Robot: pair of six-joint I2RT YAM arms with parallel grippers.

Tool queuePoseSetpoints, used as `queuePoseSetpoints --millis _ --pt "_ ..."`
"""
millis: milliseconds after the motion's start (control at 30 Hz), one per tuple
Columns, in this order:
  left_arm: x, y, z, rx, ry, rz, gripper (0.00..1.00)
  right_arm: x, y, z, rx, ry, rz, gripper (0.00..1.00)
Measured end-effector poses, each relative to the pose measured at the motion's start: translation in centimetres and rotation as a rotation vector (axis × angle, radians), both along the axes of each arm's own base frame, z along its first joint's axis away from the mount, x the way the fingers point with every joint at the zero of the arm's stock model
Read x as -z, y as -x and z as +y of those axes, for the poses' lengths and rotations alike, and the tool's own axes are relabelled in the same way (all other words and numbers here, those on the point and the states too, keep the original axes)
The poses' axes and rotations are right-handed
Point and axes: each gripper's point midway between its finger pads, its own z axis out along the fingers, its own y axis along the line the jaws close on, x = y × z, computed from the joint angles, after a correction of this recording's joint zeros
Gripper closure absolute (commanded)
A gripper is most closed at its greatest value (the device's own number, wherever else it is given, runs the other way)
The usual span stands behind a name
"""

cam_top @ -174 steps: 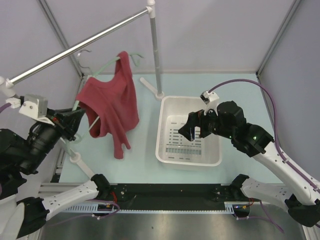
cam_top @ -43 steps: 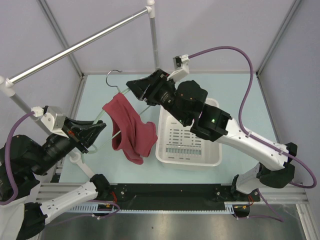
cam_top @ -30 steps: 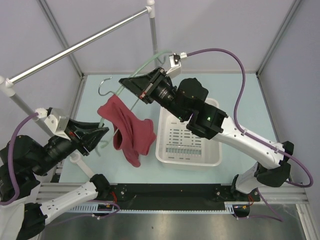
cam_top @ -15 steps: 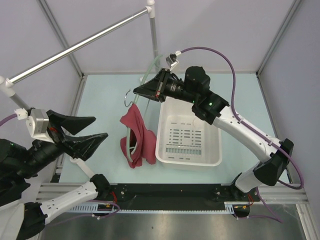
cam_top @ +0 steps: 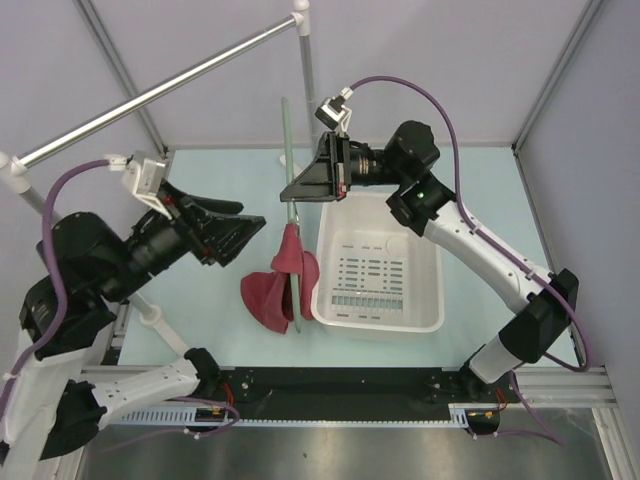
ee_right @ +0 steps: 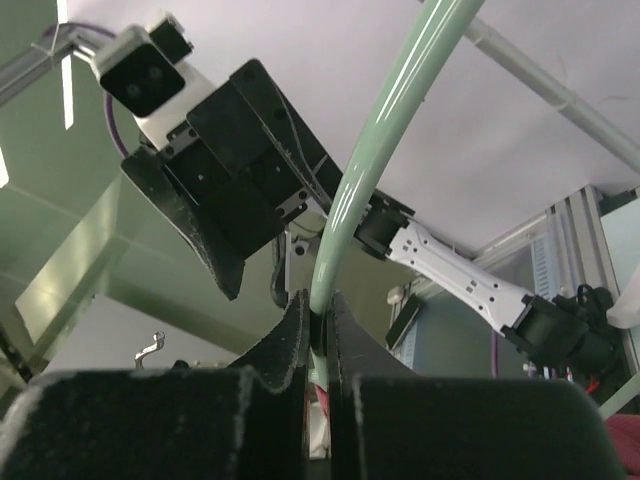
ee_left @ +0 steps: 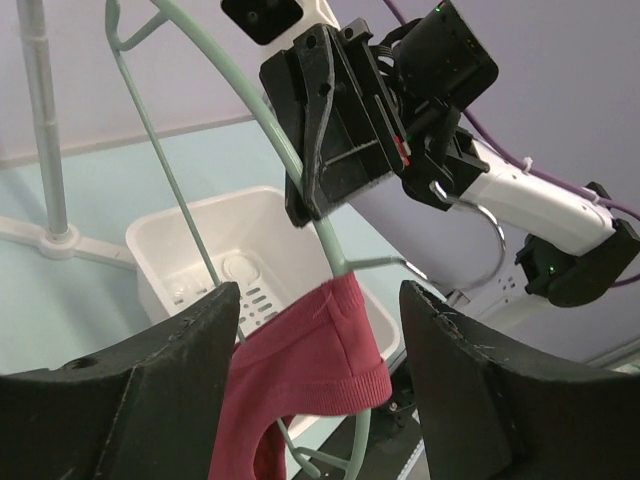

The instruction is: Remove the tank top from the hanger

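the right fingers [cam_top: 315,180] are raised above the bench [cam_top: 215,300] and pressed together on the pale green hanger [cam_top: 286,140], pinching its curved top. in the right wrist view the two fingers [ee_right: 290,345] meet on the green rod [ee_right: 400,120] with no gap beside it. the hanger stands on end: one end sticks up past the right fingers and the other drops below them. in the left wrist view its metal hook [ee_left: 485,220] curls out just beside them.

the dark red tank top [cam_top: 272,292] is bunched on the hanger's lower end, well below the right fingers. it sags to the bench just beside the left wall of the white basket [cam_top: 380,324].

the left fingers [cam_top: 228,237] are spread wide with nothing between them. they point across at the tank top, and the top view shows a small gap between their tips and the cloth. in the left wrist view the red cloth [ee_left: 315,360] and the hanger [ee_left: 215,45] show beyond the two spread fingers [ee_left: 150,400].

the long silver rail [cam_top: 150,95] runs behind the left fingers, apart from both pairs.
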Motion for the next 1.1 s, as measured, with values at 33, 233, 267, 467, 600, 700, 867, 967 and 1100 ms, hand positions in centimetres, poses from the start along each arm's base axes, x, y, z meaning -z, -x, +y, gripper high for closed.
queuePoseSetpoints --millis 33,233,267,467,600,700,867,967,1100 --pt "0.1 -0.5 -0.4 -0.008 -0.001 0.010 0.30 0.2 0.0 0.0 -0.012 0.003 -0.005 1.00" --pt "-0.9 -2.8 -0.3 -0.112 0.018 0.008 0.29 2.2 -1.1 1.1 -0.085 0.026 -0.019 1.00" --pt "-1.2 -3.1 -0.2 -0.127 0.022 0.006 0.29 2.4 -1.3 1.4 -0.091 0.028 -0.016 1.00" --pt "-2.6 -4.7 1.1 -0.247 0.070 0.011 0.34 3.7 -2.0 2.3 -0.104 0.052 0.008 1.00" --pt "-2.2 -6.1 1.1 -0.306 0.095 0.057 0.39 3.6 -1.7 2.5 -0.106 0.060 -0.008 1.00" --pt "-1.4 -7.8 0.9 -0.346 0.112 0.098 0.42 3.6 -1.1 2.8 -0.114 0.066 -0.019 1.00" --pt "0.8 -10.4 1.1 -0.374 0.144 0.164 0.45 3.3 -0.1 3.5 -0.135 0.069 -0.042 1.00" --pt "1.9 -11.2 0.7 -0.360 0.142 0.194 0.46 3.1 0.2 4.0 -0.145 0.067 -0.059 1.00" --pt "2.3 -11.0 0.2 -0.321 0.151 0.200 0.62 3.1 0.4 5.0 -0.163 0.069 -0.071 1.00"
